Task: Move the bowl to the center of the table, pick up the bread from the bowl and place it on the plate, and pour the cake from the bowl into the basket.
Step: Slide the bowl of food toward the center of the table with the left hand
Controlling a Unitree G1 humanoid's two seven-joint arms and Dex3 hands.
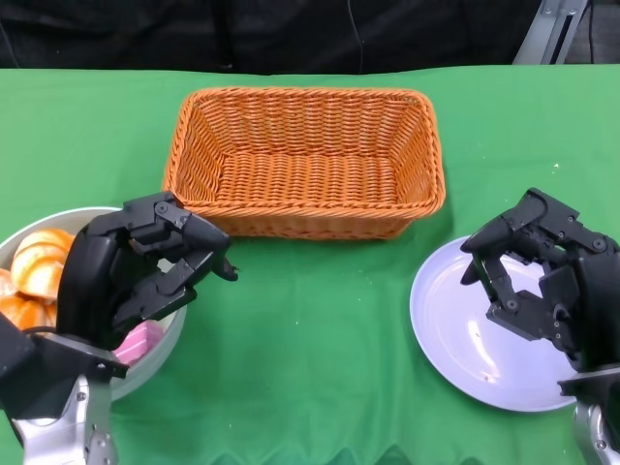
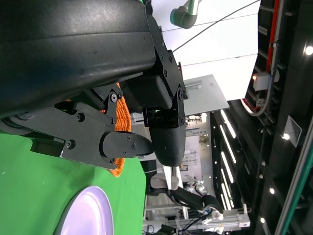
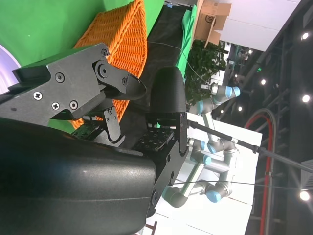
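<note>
A pale bowl (image 1: 158, 356) sits at the table's front left. It holds orange-striped bread (image 1: 39, 266) and a pink piece of cake (image 1: 140, 341). My left hand (image 1: 136, 266) hovers over the bowl's right side with its fingers closed and nothing between them; the left wrist view shows the left hand (image 2: 137, 115) just as empty. A white plate (image 1: 465, 334) lies at the front right. My right hand (image 1: 538, 276) hangs above it, fingers closed, holding nothing. The orange wicker basket (image 1: 305, 160) stands empty at the back centre.
Green cloth (image 1: 310, 339) covers the table between bowl and plate. The right wrist view shows the basket (image 3: 117, 49) beyond the right hand (image 3: 122, 98). The left wrist view shows the plate (image 2: 88, 215) and a strip of the basket (image 2: 122, 115).
</note>
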